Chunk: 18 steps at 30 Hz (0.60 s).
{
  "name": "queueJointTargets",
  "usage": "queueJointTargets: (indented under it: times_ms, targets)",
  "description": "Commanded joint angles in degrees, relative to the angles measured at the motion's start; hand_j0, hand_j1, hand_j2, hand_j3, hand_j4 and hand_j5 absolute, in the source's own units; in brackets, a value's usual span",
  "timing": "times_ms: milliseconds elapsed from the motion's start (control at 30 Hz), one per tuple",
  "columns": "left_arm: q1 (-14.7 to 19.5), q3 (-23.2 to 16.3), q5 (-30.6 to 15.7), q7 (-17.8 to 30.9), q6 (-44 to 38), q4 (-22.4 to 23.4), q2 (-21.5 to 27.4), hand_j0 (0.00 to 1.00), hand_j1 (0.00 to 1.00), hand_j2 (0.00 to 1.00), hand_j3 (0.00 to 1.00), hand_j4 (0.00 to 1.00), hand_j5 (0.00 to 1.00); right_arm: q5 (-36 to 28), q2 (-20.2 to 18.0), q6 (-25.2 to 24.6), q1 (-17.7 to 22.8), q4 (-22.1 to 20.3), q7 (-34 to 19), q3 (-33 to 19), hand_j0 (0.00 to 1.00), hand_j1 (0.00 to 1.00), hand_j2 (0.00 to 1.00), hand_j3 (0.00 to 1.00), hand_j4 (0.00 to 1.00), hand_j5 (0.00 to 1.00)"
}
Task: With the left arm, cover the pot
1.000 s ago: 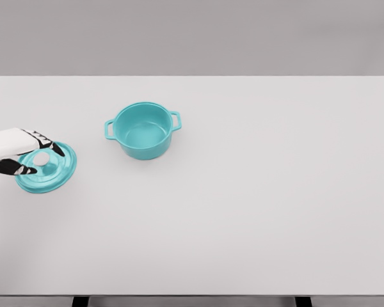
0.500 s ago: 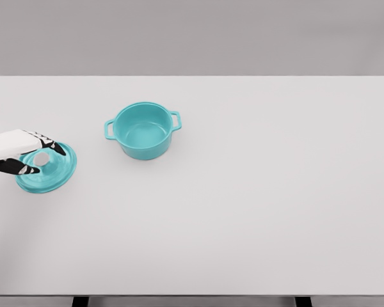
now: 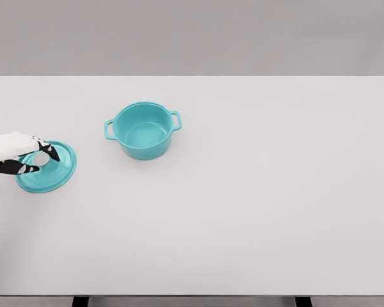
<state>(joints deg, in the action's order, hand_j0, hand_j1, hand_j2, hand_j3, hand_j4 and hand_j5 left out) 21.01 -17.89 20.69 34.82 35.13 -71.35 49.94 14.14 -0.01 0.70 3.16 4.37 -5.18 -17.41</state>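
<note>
One left hand (image 3: 16, 153) over lid (image 3: 51, 173), knob mostly hidden

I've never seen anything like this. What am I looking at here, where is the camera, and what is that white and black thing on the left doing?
This is a computer simulation, seen from a camera on a humanoid robot's head, looking down at a white table. The white and black shape at the left edge is the robot's left hand, with five fingers. It is closing around the small pale knob of a turquoise lid that lies flat on the table. To the right of the lid, apart from it, stands an open turquoise pot with two side handles and nothing inside it. The lid belongs on that pot. The robot's other arm is out of the picture.
</note>
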Motion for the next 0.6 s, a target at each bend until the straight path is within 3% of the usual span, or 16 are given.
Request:
queueJointTargets:
  times_ms: [0, 567]
  targets:
    - [0.00, 0.04, -0.30, -0.01, -0.13, -0.02, 0.07, 0.56, 0.56, 0.56, 0.56, 0.56, 0.56, 0.01, 0.01, 0.00, 0.00, 0.02, -0.01, 0.01, 1.00, 1.00, 1.00, 1.00, 1.00, 1.00]
    - [0.18, 0.75, -1.09, -0.01, -0.13, -0.90, 0.86, 0.50, 0.50, 0.50, 0.50, 0.50, 0.50, -0.08, 0.01, 0.00, 0.00, 0.02, -0.01, 0.01, 1.00, 1.00, 1.00, 1.00, 1.00, 1.00]
